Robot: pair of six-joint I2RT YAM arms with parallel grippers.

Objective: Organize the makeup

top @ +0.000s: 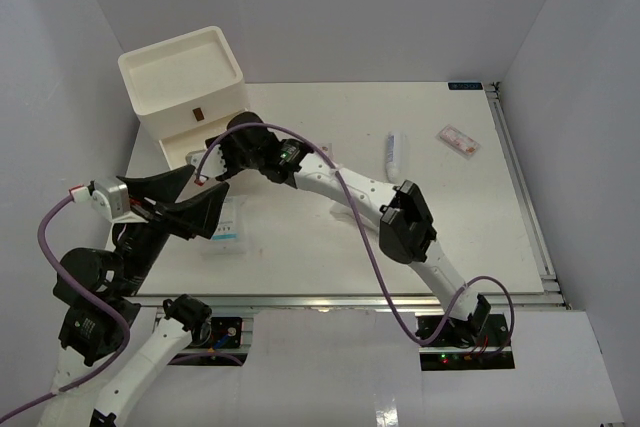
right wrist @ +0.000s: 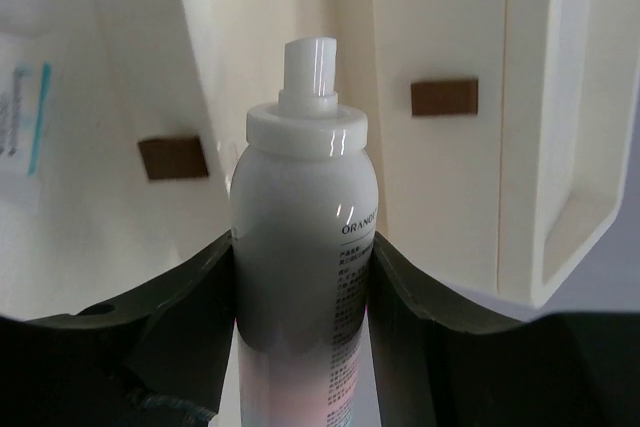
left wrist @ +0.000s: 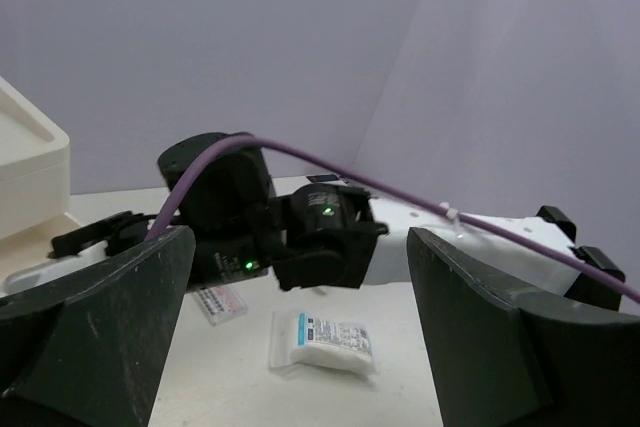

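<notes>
Closest to me, the white tube sits pinched in my right gripper, facing the drawer box. My left gripper hangs wide open near a sachet pack. I think the tube goes in next, then I let go

— What sits on the table?
— A white drawer box at the far left corner. A white tube and a pink-white packet lie far right, and a sachet pack lies near left.
</notes>
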